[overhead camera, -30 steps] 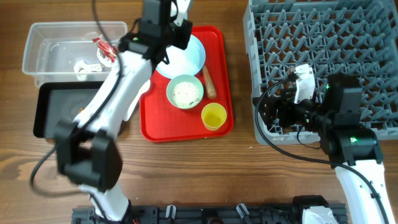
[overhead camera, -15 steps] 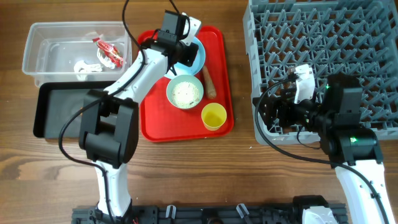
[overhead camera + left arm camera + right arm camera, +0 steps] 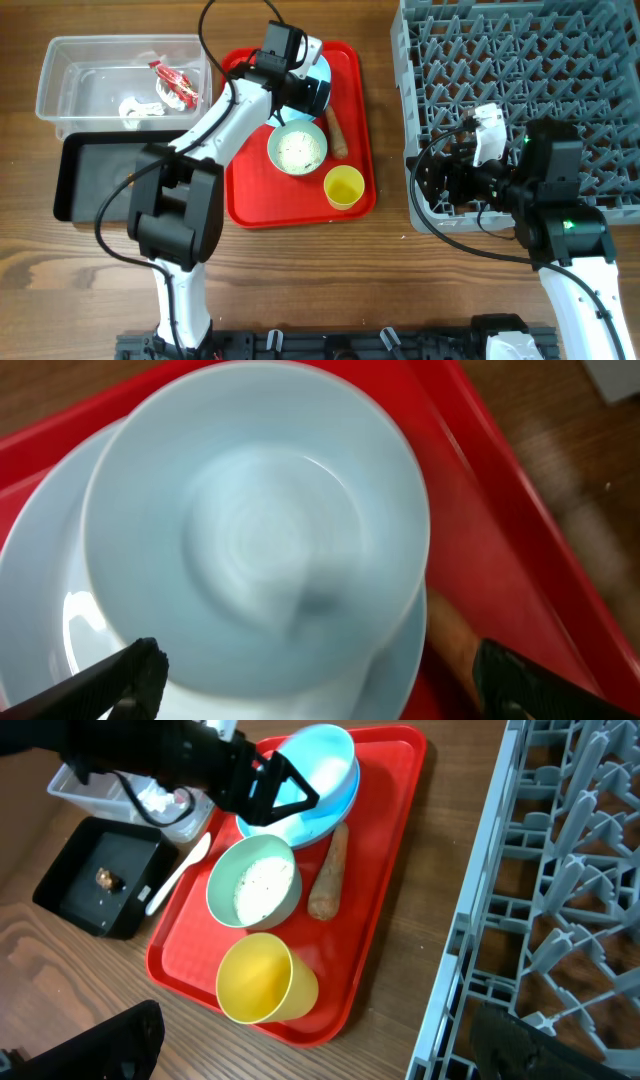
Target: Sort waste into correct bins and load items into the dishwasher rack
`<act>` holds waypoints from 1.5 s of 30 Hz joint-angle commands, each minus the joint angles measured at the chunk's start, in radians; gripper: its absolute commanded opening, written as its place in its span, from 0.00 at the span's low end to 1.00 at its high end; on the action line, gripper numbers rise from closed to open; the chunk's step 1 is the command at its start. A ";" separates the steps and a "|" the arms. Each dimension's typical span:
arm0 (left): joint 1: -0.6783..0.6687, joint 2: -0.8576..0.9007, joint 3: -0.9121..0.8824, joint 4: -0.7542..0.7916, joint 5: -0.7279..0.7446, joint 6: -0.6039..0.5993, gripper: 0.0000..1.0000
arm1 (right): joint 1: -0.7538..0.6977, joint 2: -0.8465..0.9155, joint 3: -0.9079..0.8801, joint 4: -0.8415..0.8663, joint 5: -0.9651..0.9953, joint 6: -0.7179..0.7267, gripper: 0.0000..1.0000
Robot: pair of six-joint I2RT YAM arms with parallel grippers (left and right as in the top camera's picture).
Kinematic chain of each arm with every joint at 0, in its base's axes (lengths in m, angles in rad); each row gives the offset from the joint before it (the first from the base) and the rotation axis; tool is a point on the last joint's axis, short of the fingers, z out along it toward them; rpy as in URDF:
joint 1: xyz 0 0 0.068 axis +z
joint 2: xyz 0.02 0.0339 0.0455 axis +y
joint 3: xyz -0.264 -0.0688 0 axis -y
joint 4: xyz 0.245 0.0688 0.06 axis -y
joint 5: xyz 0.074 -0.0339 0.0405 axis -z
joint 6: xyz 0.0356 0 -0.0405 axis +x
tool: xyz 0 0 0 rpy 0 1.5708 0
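Observation:
My left gripper (image 3: 303, 90) hangs open over the back of the red tray. Its fingers straddle a light blue bowl (image 3: 255, 520) without touching it; the bowl rests on the pale blue plate (image 3: 45, 630). An orange-brown stick (image 3: 337, 132) lies beside them. A bowl of whitish crumbs (image 3: 297, 148) and a yellow cup (image 3: 343, 186) stand nearer the front. The white spoon (image 3: 180, 872) lies at the tray's left edge. My right gripper (image 3: 440, 185) is open and empty at the front left corner of the grey rack (image 3: 520, 90).
At the far left, the clear tub (image 3: 60, 85) holds a red wrapper (image 3: 172, 85) and a white scrap (image 3: 133, 108). In front of it, the black tray (image 3: 90, 175) holds a small brown lump (image 3: 103, 877). The red tray (image 3: 245, 190) lies between bins and rack.
The left arm settled over the plate and its jaws went from shut to wide open around the light blue bowl. The right arm has not moved.

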 commanded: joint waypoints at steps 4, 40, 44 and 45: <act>0.019 -0.197 0.008 -0.140 -0.068 -0.041 1.00 | 0.002 0.006 0.022 0.001 -0.009 -0.002 1.00; 0.117 -0.190 -0.258 -0.170 -0.314 -0.521 0.04 | 0.002 0.006 0.022 -0.015 -0.009 -0.003 1.00; 0.151 -0.174 -0.264 -0.140 -0.320 -0.521 0.04 | 0.002 0.006 0.022 -0.015 -0.009 -0.003 1.00; 0.155 -0.166 -0.264 -0.133 -0.320 -0.520 0.04 | 0.002 0.006 0.022 -0.015 -0.009 -0.003 1.00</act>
